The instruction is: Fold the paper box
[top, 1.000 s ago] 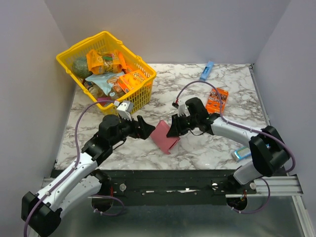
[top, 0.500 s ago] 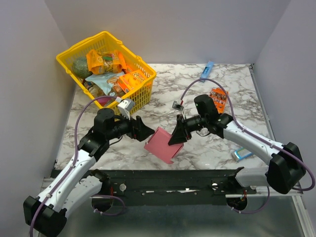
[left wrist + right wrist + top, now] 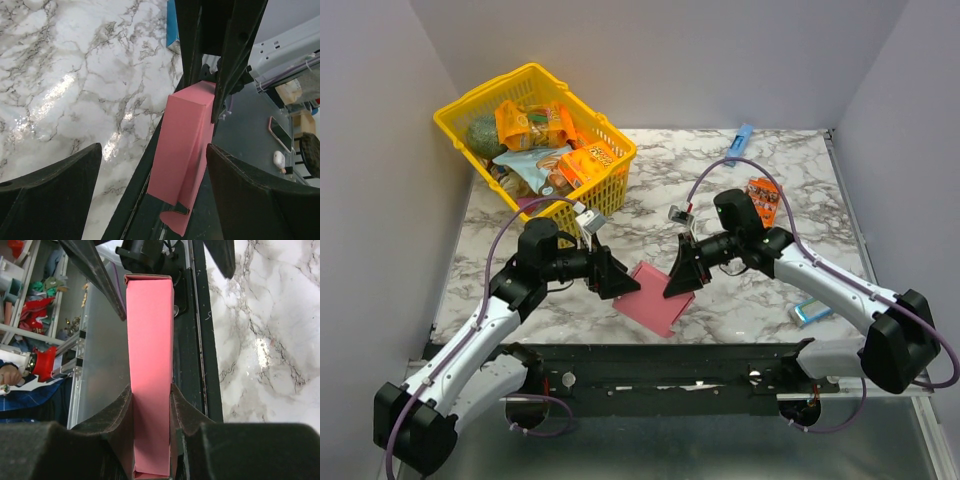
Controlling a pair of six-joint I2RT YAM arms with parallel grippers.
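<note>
The pink paper box (image 3: 650, 297) is a slim, partly formed sleeve held above the table's near edge, between the two arms. My right gripper (image 3: 678, 281) is shut on it; in the right wrist view both fingers (image 3: 118, 416) pinch the box (image 3: 149, 355) at its near end. My left gripper (image 3: 616, 279) is open at the box's left end. In the left wrist view its jaws stand wide apart on either side of the box (image 3: 187, 145) without touching it. A small curved flap (image 3: 179, 220) hangs loose at the box's lower end.
A yellow basket (image 3: 612, 140) full of snack packs stands at the back left. An orange snack box (image 3: 760, 202) and a slim blue box (image 3: 738, 143) lie at the back right. A small blue item (image 3: 810, 312) lies at the front right. The black rail (image 3: 660, 375) runs along the near edge.
The right gripper lifted the box off the table and carried it toward the near edge, then tilted it flatter. The left gripper moved right and closer to the box's left end.
</note>
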